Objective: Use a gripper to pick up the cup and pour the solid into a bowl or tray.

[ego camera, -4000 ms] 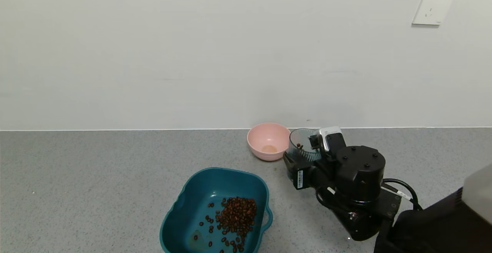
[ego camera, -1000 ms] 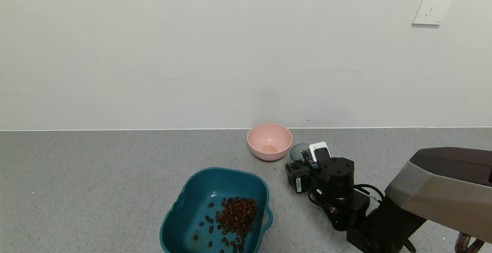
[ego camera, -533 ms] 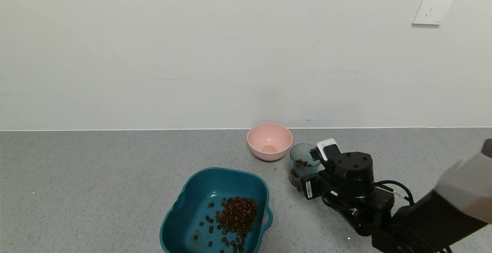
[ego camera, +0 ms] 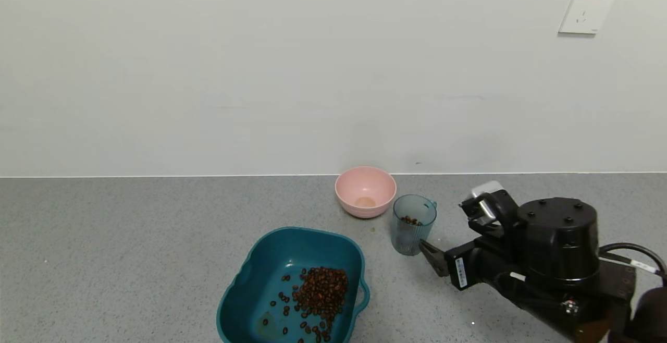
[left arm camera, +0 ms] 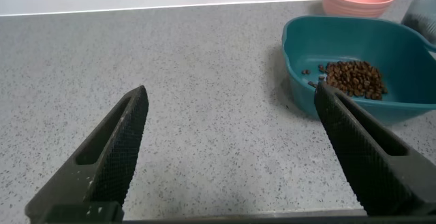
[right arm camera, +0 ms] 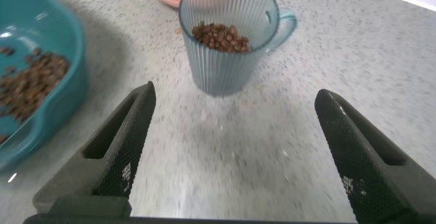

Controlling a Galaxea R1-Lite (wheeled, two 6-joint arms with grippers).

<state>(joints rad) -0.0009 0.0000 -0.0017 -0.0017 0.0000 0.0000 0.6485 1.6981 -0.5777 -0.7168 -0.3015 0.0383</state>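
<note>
My right gripper [right arm camera: 231, 152] has let go and backed off to the cup's [ego camera: 414, 223] four o'clock, fingers spread. The cup stands upright at the teal tub's [ego camera: 245, 280] two o'clock, some beans [right arm camera: 219, 37] still in it.

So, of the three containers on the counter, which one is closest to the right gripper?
The ribbed blue-green cup, standing upright just ahead of the open right gripper. The pink bowl sits behind it by the wall, and the teal tub of beans lies farther left.
</note>
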